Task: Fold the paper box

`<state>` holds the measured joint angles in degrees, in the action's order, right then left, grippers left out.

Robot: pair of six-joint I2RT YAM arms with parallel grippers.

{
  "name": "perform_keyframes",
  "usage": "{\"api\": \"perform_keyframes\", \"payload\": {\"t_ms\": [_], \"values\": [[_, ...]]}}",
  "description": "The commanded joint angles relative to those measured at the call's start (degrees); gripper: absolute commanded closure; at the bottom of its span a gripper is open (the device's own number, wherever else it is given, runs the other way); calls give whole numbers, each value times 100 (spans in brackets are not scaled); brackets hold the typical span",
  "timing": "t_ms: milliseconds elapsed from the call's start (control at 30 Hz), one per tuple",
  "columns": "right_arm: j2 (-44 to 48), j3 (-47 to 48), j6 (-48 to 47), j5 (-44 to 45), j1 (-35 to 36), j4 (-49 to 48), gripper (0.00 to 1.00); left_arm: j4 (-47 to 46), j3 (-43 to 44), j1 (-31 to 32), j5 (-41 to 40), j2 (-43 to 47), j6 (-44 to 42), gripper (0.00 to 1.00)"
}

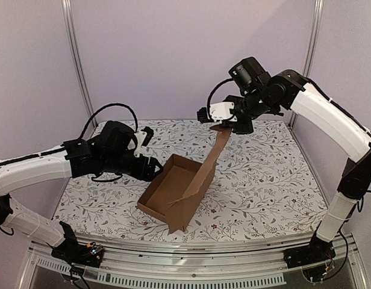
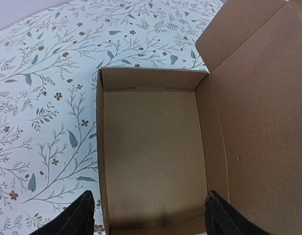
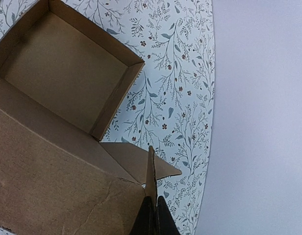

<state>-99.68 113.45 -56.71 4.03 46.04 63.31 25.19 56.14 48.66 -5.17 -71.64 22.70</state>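
- A brown paper box [image 1: 173,186] sits near the middle of a floral-patterned table [image 1: 264,180]. Its shallow tray is already formed, and its lid [image 1: 211,159] stands up and leans toward the far right.
- The right gripper [image 1: 220,124] is raised above the table with its jaws pressed together. It pinches a thin upright edge of cardboard at the lid's top corner, beside a small triangular flap [image 3: 161,169].
- The left gripper [image 2: 151,215] is spread wide and holds nothing. It hovers at the tray's left end, one finger outside the near wall over the table and the other toward the lid's hinge side. The views do not show whether either finger touches the cardboard.
- Risk: the right-hand pinch catches only a narrow strip, so swinging the lid down could let the edge slip out or tear.
- Risk: nothing appears to pin the tray, so a pull on the lid would probably drag or tip the whole box rather than bend the hinge crease.
- Risk: a faint wrinkle already crosses the lid panel near the pinch, and more force there may buckle it off its crease.
- Risk: if the lid comes down while the left fingers sit over the tray, the lid may trap them.
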Motion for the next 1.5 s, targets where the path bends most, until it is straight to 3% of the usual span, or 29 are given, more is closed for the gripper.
{"api": "perform_keyframes", "payload": {"t_ms": [0, 367, 600, 1000, 1200, 1333, 1467], "values": [[-223, 200, -255, -169, -35, -335, 100, -255, -165, -140, -132, -421, 42, 24], [-123, 165, -162, -594, -35, -425, 100, -378, -81, -303, -1084, -1478, 58, 23], [-61, 48, -122, -682, -40, -464, 100, -477, -94, -411, -1154, -1982, 71, 29], [-35, -16, -97, -715, -28, -477, 100, -580, -285, -667, -1180, -2309, 104, 54], [-8, -24, -79, -727, -30, -532, 100, -632, -373, -687, -1108, -2352, 142, 75], [-3, -25, -38, -737, -27, -616, 93, -615, -384, -692, -1054, -2370, 167, 93], [25, -46, 85, -770, -32, -867, 79, -579, -351, -692, -1007, -2364, 210, 100]]}}
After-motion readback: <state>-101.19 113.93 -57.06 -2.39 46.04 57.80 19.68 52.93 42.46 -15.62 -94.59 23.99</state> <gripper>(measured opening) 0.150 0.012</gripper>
